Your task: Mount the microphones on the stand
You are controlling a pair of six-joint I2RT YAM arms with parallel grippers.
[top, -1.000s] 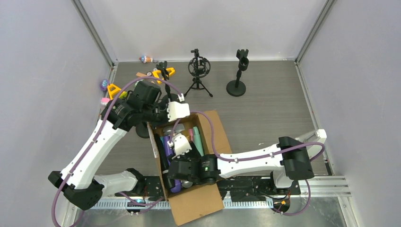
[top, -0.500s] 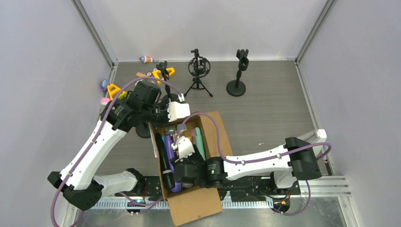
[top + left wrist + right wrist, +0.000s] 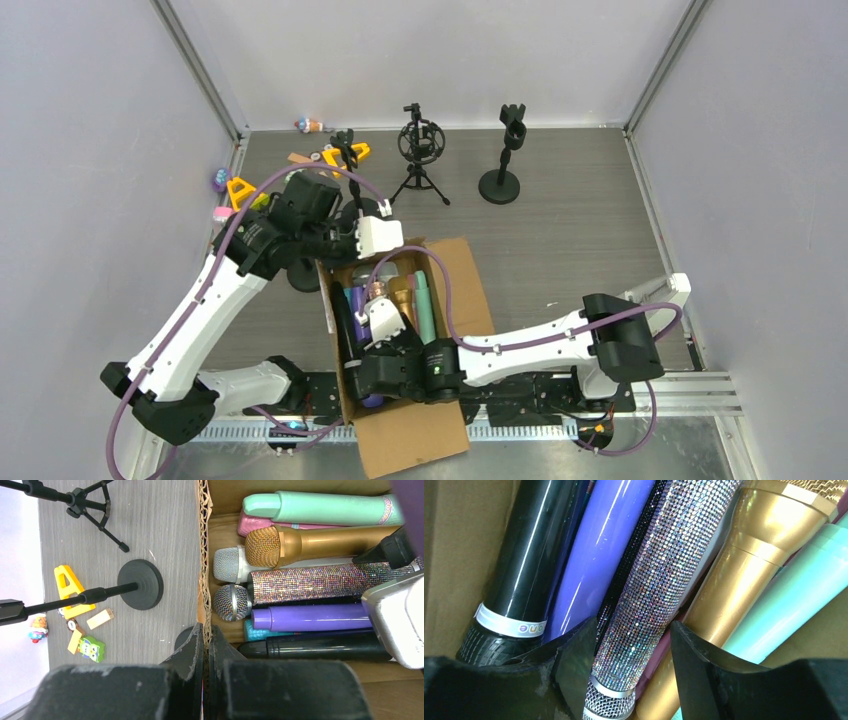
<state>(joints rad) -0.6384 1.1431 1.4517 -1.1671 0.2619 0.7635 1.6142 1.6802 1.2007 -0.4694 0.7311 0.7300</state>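
Right gripper (image 3: 629, 647) now sits closer to the cardboard box's (image 3: 470, 300) near end than a second ago.
Top view: microphones (image 3: 424, 305) lie inside the box; round-base stand (image 3: 499, 183) stands beyond it.
Left wrist: left gripper (image 3: 206, 630) clamped on the box's far wall.
Right wrist: jaws parted, straddling silver-glitter microphone (image 3: 659, 580); purple microphone (image 3: 599, 555) and gold microphone (image 3: 744, 555) flanking.

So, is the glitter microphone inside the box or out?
Inside: the glitter microphone lies in the cardboard box among the other microphones, the right pincer open around it.
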